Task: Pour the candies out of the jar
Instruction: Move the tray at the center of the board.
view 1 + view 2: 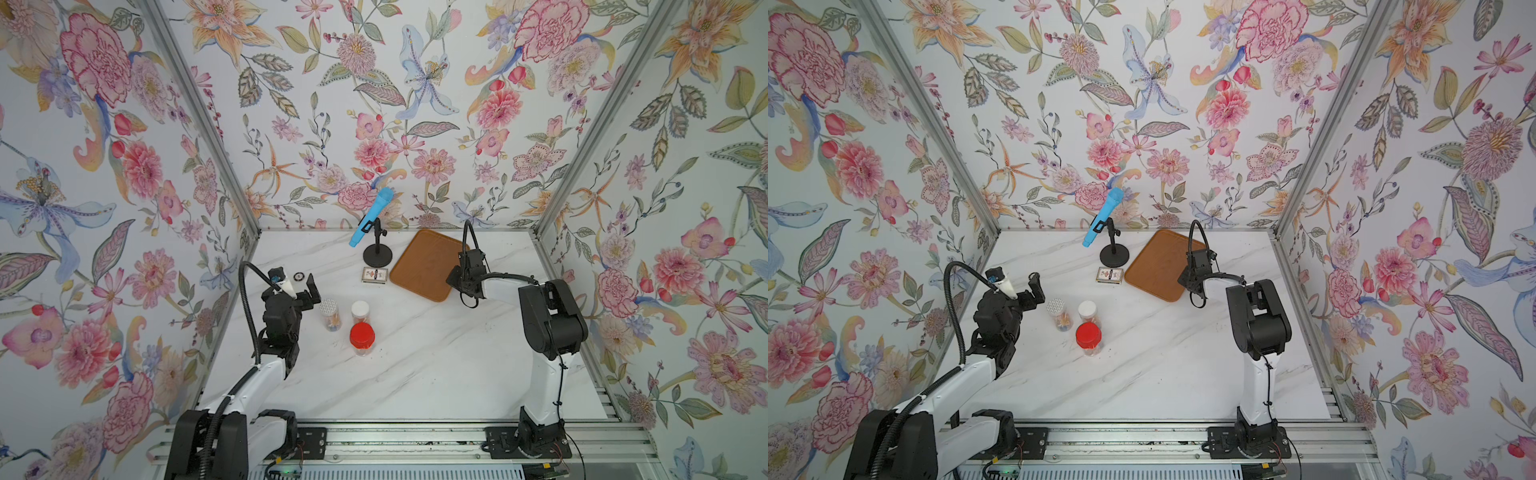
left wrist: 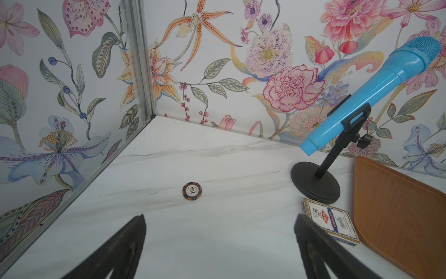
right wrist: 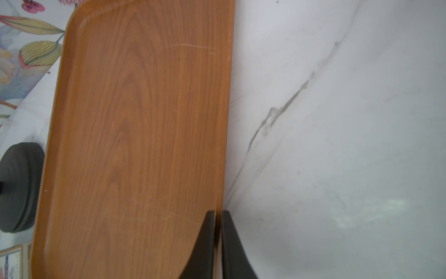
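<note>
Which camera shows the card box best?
The left wrist view: the white, blue-edged card box lies large, its printed face clear. Both top views show it tiny, beside the brown wooden tray. The right wrist view catches only a corner at the edge.

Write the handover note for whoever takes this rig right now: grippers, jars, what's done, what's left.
Grippers: the left gripper is open and empty, near the jars. The right gripper is shut on the rim of the wooden tray.
Things: the patterned-lid jar, white-lid jar and red-lid jar stand upright and capped, on the robot's left of the tray. The candies seem to be in the patterned-lid jar. What the other two hold is unclear.
Done: nothing poured, and the tray is bare.
Left: uncap the candy jar and tip it out, probably onto the tray.
</note>
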